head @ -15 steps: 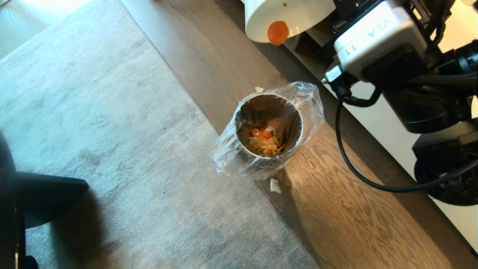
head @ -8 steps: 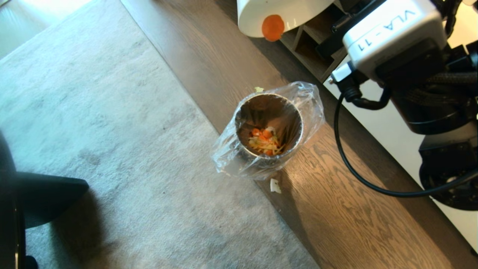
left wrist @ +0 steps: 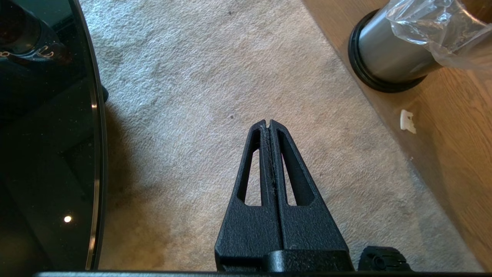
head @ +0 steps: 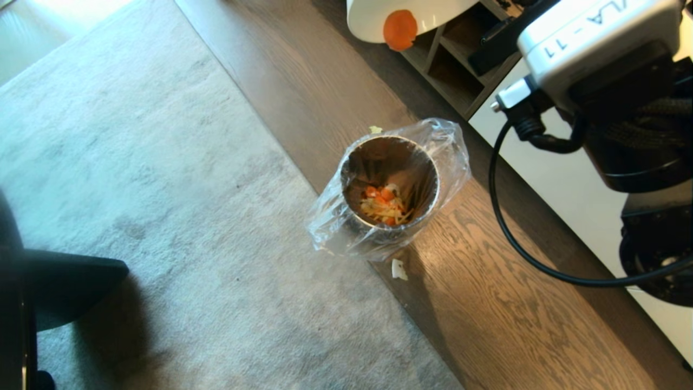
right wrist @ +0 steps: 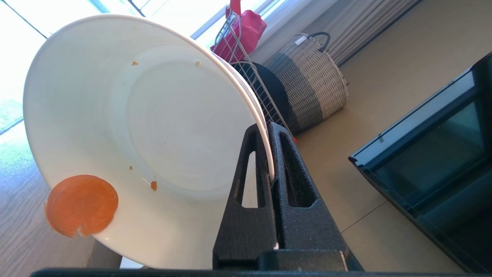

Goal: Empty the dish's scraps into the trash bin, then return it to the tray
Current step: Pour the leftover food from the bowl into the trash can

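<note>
While the steel trash bin [head: 390, 189] stands on the wood floor [head: 509, 303] at the edge of the grey rug [head: 162, 189], the white bowl [head: 400, 19] hangs up and away from it, beyond the bin toward the shelf unit [head: 449, 59], tipped steeply on its side. The right gripper [right wrist: 269, 129] pinches the bowl's rim, one finger inside the wall and one outside, pressed tight on the thin edge. A round carrot slice [right wrist: 81, 205] clings to the inner wall right at the bowl's lip, partly overhanging it, and a few tiny orange flecks dot the otherwise bare inside. In the head view the same slice [head: 399, 29] shows at the bowl's lowest edge, not over the bin's mouth but well to the far side of it.

Inside the bin, orange carrot chunks and pale strips [head: 383, 205] lie heaped at the bottom, and the clear liner bag [head: 449, 146] drapes loosely over the rim. A small white scrap [head: 399, 269] lies on the floor just beside the bin's near side, and what may be another pale bit [head: 374, 129] sits by its far rim.

The left gripper [left wrist: 269, 123] hangs over the rug, well apart from the bin, its fingers pressed together on nothing.
</note>
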Motion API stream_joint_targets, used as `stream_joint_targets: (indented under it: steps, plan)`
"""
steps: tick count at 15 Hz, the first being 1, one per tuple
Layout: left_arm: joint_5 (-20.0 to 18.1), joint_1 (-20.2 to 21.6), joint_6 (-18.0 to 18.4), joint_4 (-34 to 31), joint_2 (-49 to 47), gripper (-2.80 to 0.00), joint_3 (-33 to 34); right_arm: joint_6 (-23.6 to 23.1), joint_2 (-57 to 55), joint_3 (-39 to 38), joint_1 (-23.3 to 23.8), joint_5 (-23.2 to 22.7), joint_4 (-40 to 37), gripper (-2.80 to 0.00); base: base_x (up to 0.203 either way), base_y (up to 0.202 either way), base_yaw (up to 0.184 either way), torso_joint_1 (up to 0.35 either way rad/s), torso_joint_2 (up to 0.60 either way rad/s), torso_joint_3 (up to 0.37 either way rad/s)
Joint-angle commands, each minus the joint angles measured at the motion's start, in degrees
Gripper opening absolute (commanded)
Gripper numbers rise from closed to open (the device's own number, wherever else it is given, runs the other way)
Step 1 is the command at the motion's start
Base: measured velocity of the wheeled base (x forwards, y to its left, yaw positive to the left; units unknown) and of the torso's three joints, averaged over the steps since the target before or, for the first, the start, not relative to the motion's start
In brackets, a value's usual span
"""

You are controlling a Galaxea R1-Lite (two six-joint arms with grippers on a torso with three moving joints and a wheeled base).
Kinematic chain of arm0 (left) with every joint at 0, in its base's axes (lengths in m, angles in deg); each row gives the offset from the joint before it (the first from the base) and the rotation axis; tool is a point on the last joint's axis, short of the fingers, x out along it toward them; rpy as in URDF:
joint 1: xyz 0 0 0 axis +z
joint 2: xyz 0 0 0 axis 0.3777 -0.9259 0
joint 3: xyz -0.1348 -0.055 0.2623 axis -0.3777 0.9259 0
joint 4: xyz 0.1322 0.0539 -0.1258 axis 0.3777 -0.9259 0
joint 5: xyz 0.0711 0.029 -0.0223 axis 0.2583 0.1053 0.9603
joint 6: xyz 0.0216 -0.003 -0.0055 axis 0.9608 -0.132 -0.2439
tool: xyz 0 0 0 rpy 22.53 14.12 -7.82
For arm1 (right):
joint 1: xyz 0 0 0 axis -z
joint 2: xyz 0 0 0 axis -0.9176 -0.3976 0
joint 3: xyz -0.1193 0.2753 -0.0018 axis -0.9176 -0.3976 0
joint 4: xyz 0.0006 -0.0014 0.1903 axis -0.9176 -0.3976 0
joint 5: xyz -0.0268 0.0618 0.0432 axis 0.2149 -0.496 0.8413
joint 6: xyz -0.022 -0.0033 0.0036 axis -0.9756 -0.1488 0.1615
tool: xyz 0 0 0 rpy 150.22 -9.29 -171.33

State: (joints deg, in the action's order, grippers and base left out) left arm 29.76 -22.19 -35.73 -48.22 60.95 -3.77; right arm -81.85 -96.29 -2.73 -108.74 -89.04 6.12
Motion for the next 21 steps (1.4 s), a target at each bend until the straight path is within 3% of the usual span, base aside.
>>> stream_joint_targets:
  steps: [1,13,16,18,21]
  plan:
    - [0.05,0.0,-0.09,0.02,0.02,-2.8,0.0,-0.48,0.49,0.08,-0.02,-0.1,2.61,-2.8,0.0,0.0,0.0,0.0,0.0,0.0]
    - [0.05,0.0,-0.08,0.02,0.02,-2.8,0.0,0.66,-0.26,7.04,0.14,0.32,2.41,-2.8,0.0,0.0,0.0,0.0,0.0,0.0]
    - [0.05,0.0,-0.02,0.02,0.02,-2.8,0.0,1.55,-0.79,4.87,0.16,0.73,2.52,-2.8,0.0,0.0,0.0,0.0,0.0,0.0]
    - [0.05,0.0,-0.09,0.02,0.02,-2.8,0.0,2.58,-0.74,4.34,0.22,2.81,2.52,-2.8,0.0,0.0,0.0,0.0,0.0,0.0]
    - [0.05,0.0,-0.09,0.02,0.02,-2.8,0.0,6.52,-0.84,4.31,0.55,13.3,2.1,-2.8,0.0,0.0,0.0,0.0,0.0,0.0]
